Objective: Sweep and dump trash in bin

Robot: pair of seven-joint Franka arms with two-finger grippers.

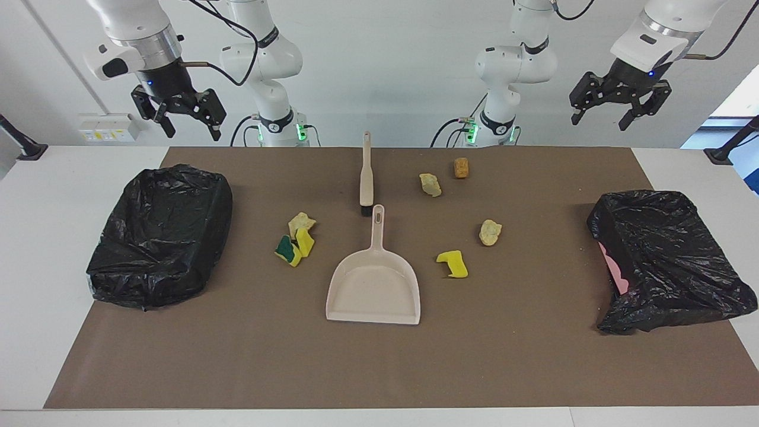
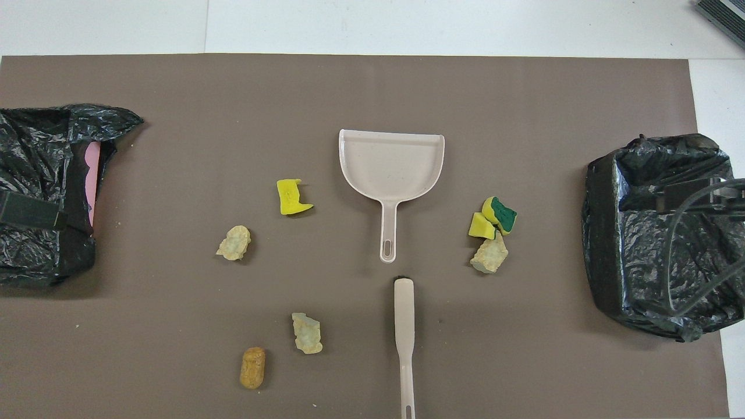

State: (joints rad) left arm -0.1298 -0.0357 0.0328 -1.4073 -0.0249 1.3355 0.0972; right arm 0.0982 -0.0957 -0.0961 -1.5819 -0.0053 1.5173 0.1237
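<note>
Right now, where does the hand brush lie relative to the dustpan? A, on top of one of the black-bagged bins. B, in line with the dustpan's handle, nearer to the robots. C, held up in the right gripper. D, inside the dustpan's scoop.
B: the hand brush lies flat on the brown mat just past the handle tip of the dustpan, nearer to the robots, and neither gripper is holding anything.

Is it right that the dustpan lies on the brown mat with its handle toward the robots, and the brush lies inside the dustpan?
Not quite. The brush is not inside the dustpan; it lies on the brown mat, nearer to the robots, just off the tip of the pan's handle. The facing view shows this. The rest is right.
</note>
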